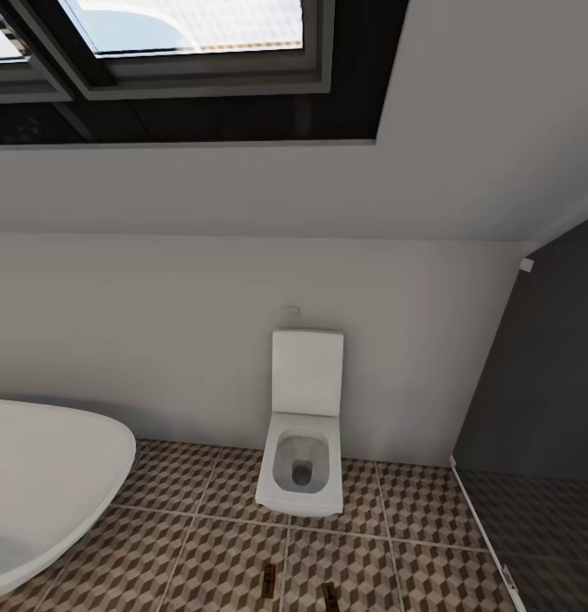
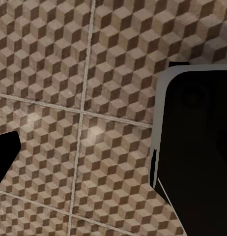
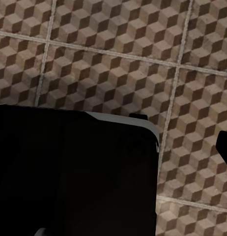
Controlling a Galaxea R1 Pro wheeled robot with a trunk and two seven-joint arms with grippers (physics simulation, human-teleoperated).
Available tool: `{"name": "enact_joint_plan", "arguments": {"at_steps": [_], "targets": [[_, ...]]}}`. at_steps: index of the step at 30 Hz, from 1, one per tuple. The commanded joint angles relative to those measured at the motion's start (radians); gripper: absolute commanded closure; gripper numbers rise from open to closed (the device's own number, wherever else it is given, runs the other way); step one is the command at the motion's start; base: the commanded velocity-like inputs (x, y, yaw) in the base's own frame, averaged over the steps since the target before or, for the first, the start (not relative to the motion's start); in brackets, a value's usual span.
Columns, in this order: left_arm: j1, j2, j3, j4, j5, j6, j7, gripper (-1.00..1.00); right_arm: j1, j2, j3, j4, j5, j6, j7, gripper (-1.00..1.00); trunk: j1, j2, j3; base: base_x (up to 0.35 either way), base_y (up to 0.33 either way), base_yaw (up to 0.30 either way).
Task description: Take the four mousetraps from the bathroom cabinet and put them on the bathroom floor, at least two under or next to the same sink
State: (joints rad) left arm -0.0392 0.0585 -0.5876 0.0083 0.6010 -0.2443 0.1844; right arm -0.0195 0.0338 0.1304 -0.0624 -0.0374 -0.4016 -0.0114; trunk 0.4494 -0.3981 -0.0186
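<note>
Two claws, left claw and right claw, grip impossible to tell; directly beneath both, cube-patterned floor. Farther ahead, toilet and tub. Probably standing still; two mousetraps on the floor ahead

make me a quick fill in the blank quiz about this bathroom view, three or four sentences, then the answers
1. The toilet stands against the back wall with its lid ____.
2. The white bathtub sits to the ____ of the toilet in the head view.
3. The bathroom floor tiles carry a ____ pattern in brown, beige and white.
4. Dark-framed skylights are set in the sloped ____.

Answers: raised; left; cube; ceiling
</note>
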Motion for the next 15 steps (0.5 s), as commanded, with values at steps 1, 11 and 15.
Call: {"name": "enact_joint_plan", "arguments": {"at_steps": [1,11,15], "targets": [[-0.001,0.0,-0.008,0.001,0.005,-0.003,0.003,-1.0,-0.001,0.0,0.006,0.001,-0.004,-0.003,-0.001,-1.0,0.001,-0.002,-0.002,0.0,0.0,0.0],[-0.001,0.0,-0.008,0.001,0.005,-0.003,0.003,-1.0,-0.001,0.0,0.006,0.001,-0.004,-0.003,-0.002,-1.0,0.001,-0.002,-0.002,0.0,0.0,0.0],[-0.001,0.0,-0.008,0.001,0.005,-0.003,0.003,-1.0,-0.001,0.0,0.006,0.001,-0.004,-0.003,-0.001,-1.0,0.001,-0.002,-0.002,0.0,0.0,0.0]]}}
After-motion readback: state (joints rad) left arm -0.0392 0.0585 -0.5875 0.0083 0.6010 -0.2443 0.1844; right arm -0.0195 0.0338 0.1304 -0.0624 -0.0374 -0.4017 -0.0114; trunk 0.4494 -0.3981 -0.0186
